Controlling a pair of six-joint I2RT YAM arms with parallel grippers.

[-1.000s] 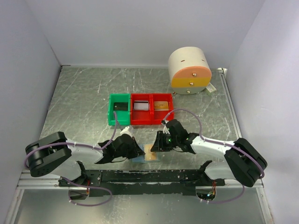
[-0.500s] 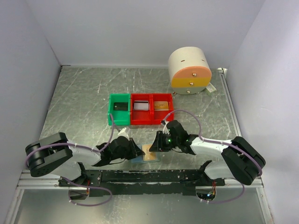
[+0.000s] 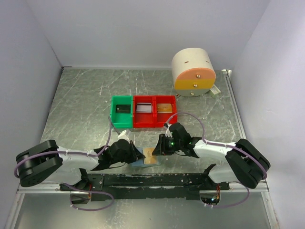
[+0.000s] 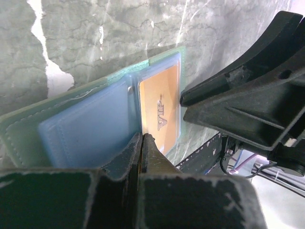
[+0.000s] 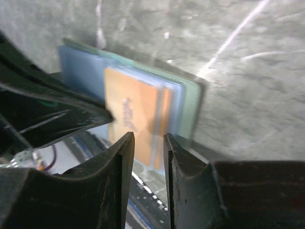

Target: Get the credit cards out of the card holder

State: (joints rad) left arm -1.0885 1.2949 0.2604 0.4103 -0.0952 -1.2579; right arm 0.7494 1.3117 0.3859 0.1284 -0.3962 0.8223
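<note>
Grey marbled table [image 3: 81, 105], scuffed and shiny. Down at the near edge, lying open and flat, card holder [image 4: 86, 124]. Mid-table, green bin [image 3: 119, 123] touching red double bin [image 3: 147, 122]. Far right, round cream drawer unit [image 3: 193, 71].

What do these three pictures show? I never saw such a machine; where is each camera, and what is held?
These are two robot arms, left and right, at the near edge of a table. The wide picture comes from a camera above and behind them; the other two come from cameras on the wrists. Between the arms lies a blue card holder with an orange card in one pocket. Farther back stand a green bin, red bins and a round drawer box. The left gripper is shut at the holder's edge. The right gripper is slightly open beside the card and seems to hold nothing.
</note>
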